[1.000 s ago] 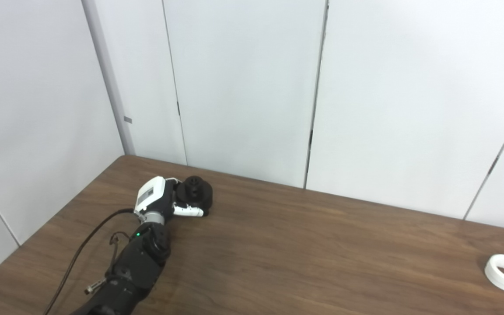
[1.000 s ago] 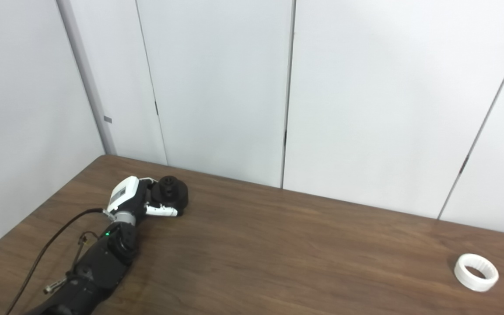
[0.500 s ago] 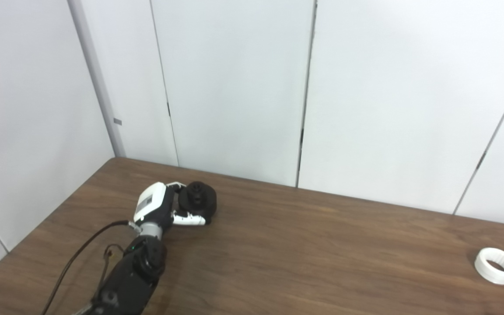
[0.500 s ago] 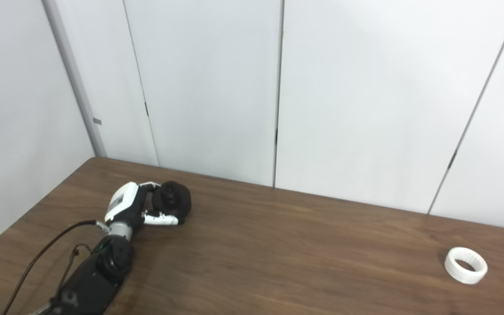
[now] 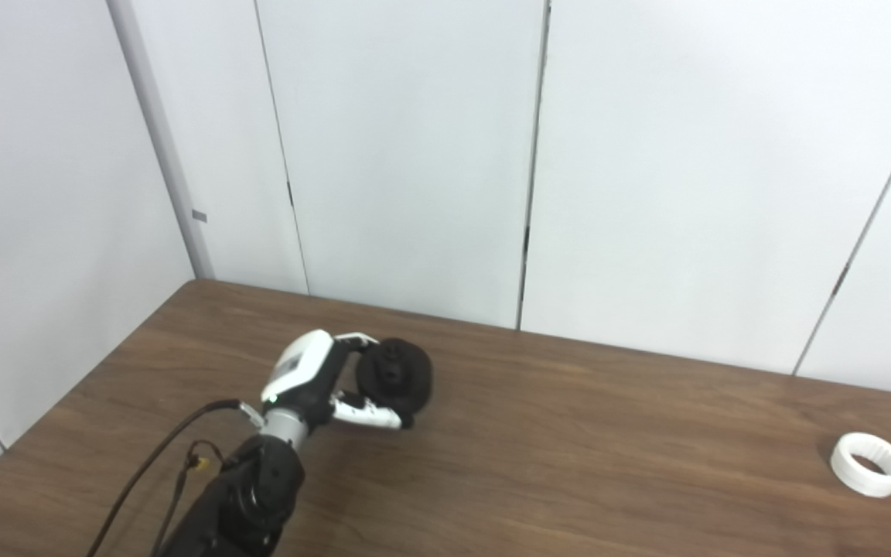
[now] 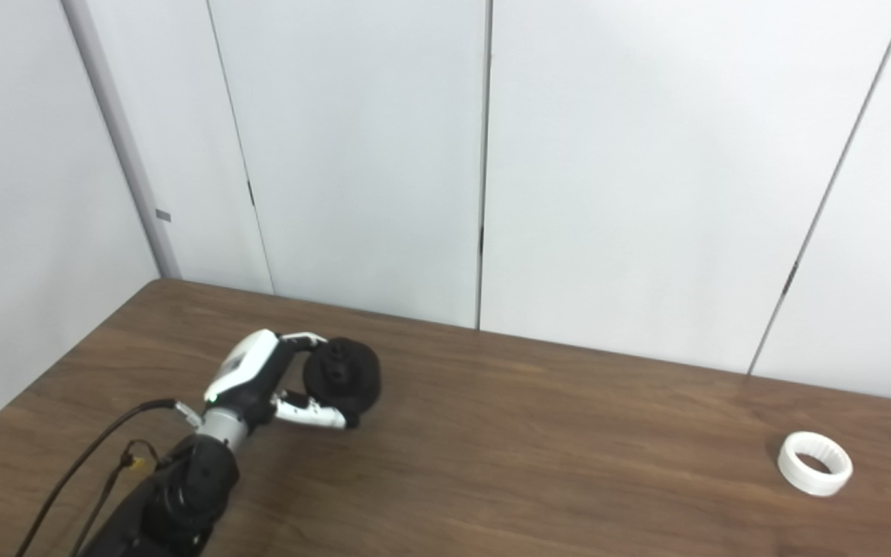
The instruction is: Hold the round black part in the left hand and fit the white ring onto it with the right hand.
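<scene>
Black round part (image 5: pixel 397 377) sits clasped in the left hand (image 5: pixel 320 383), white ring (image 5: pixel 869 474) well apart.

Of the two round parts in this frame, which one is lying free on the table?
The white ring, alone near the table's right edge with nothing touching it. The round black part is gripped in the left hand; the right hand is out of view.
</scene>
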